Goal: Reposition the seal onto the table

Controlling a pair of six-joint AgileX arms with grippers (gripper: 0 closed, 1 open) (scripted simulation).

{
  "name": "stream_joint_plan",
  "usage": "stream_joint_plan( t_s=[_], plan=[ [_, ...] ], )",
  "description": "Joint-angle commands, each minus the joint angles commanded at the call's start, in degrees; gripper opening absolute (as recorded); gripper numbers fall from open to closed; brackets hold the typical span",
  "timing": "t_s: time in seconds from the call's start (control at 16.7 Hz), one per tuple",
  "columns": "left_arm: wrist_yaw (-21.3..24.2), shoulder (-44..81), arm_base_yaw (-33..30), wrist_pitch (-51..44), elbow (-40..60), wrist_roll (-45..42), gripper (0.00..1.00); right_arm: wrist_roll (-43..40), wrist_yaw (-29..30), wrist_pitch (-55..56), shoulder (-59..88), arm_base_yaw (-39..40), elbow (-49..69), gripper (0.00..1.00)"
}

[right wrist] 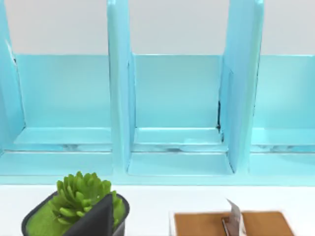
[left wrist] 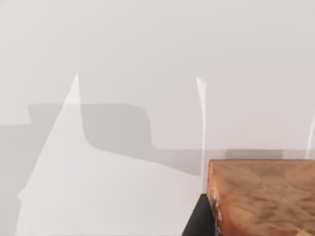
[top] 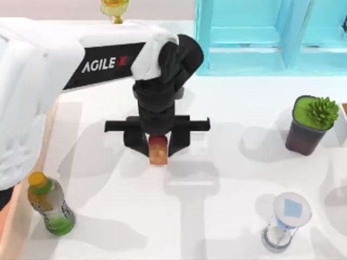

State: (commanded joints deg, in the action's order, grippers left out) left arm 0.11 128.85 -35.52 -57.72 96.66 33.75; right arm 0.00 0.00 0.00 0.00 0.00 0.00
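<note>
1. The table point(top: 227, 162) lies bare and white under the left arm, near its middle.
2. The left gripper point(top: 158, 145) points down there, its fingers closed on the seal point(top: 158, 151).
3. The seal hangs upright; whether its base touches the table I cannot tell. Lower it straight until it seats flat, then open the fingers without tipping it.

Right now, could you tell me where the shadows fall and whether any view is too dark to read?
Top view: evenly lit; the left gripper, shut on the seal, throws soft grey shadows across the table. Left wrist view: bright, with an angular grey shadow on the table beside the seal. Right wrist view: bright, with little shadow on the shelf. None is dark.
</note>
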Motion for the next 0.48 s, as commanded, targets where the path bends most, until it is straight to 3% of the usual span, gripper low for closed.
stream_joint_plan(
  t_s=[0.48],
  plan=[
    [0.0, 0.0, 0.0, 0.0, 0.0, 0.0, 0.98, 0.0, 0.0, 0.0, 0.0, 0.0, 0.0, 1.00]
  ],
)
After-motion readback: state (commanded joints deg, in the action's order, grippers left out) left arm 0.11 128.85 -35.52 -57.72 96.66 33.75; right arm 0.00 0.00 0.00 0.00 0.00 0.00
